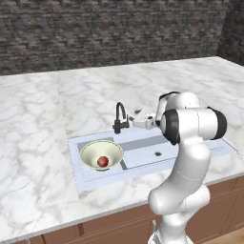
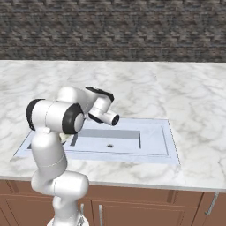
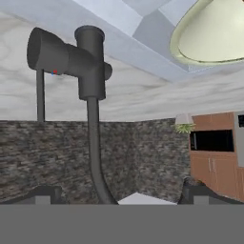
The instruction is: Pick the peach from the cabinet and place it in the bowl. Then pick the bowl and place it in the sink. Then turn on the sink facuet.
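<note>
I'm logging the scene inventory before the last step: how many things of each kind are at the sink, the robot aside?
Fruit: 1, the peach
Bowls: 1, the bowl, holding the peach
Sinks: 1, the sink, with two basins
Taps: 1, the sink facuet
Total: 4

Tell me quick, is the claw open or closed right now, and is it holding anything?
Claw: open, holding nothing; its fingertips stand wide apart either side of the sink faucet, not touching it.
</note>
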{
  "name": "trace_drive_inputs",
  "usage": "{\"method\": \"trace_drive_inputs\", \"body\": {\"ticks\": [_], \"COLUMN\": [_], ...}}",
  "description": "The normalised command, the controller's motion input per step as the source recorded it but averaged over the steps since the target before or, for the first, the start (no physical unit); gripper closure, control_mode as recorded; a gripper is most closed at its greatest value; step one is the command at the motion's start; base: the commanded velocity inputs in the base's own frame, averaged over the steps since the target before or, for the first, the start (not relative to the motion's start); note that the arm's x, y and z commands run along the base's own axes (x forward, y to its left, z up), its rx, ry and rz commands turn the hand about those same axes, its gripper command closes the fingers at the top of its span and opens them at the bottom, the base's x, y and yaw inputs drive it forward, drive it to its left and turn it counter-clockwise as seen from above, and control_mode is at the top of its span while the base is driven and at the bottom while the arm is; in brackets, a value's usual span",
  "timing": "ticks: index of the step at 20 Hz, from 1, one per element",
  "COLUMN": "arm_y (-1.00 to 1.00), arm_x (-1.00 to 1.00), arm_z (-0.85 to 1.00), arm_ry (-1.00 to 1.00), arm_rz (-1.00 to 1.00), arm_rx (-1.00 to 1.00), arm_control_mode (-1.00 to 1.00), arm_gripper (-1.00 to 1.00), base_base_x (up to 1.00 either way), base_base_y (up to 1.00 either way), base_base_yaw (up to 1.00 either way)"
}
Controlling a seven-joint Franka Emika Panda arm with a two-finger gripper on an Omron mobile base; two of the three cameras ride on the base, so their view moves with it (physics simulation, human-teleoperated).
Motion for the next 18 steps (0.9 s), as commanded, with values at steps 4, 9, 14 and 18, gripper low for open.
{"method": "trace_drive_inputs", "body": {"ticks": [4, 9, 14, 18], "arm_y": [-0.04, 0.0, 0.0, 0.0], "arm_x": [0.21, 0.24, 0.33, 0.28], "arm_z": [-0.31, -0.23, -0.01, -0.03], "arm_ry": [0.0, 0.0, 0.0, 0.03], "arm_rz": [0.0, 0.0, 0.0, 0.0], "arm_rx": [0.0, 0.0, 0.0, 0.0], "arm_control_mode": [-1.0, -1.0, -1.0, -1.0], "arm_gripper": [-1.0, -1.0, -1.0, -1.0], "base_base_x": [0.0, 0.0, 0.0, 0.0], "base_base_y": [0.0, 0.0, 0.0, 0.0], "base_base_yaw": [0.0, 0.0, 0.0, 0.0]}}
